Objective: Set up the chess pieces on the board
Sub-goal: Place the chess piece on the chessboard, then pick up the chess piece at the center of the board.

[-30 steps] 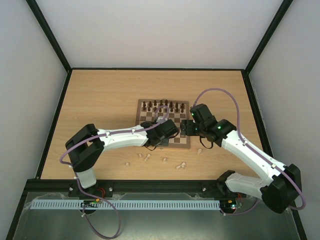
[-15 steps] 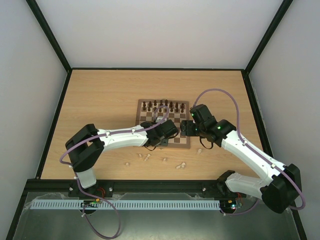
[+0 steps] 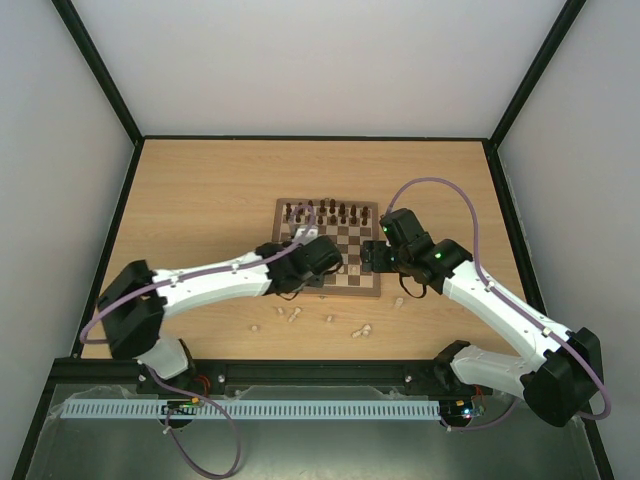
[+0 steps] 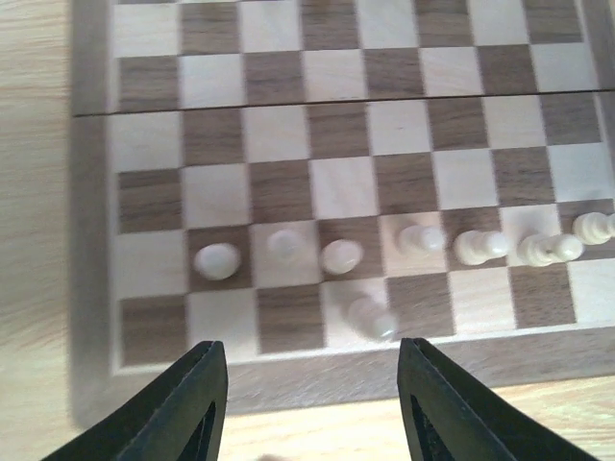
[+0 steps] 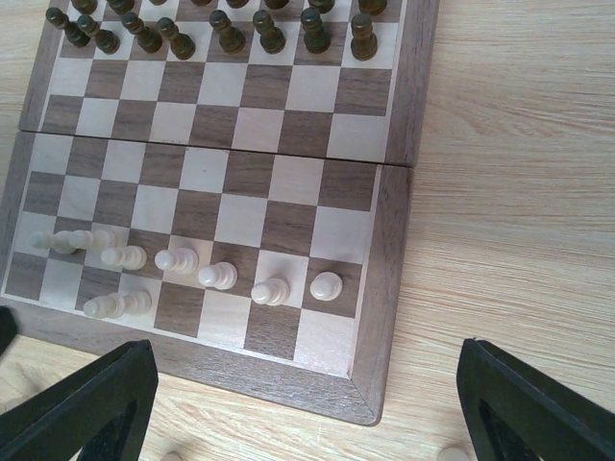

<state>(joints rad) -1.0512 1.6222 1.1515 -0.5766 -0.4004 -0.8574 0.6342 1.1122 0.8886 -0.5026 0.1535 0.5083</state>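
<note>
left gripper (image 4: 312, 389) half open, empty, over the board (image 4: 91, 192) near edge by one cream chess piece (image 4: 370, 319); right gripper (image 5: 307, 389) wide open, empty.

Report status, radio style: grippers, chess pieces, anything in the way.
Left gripper open, empty, over near edge of board. Right gripper open, empty. Pale chess pieces: one row standing, one behind it; more loose on table. Nothing blocking.
</note>
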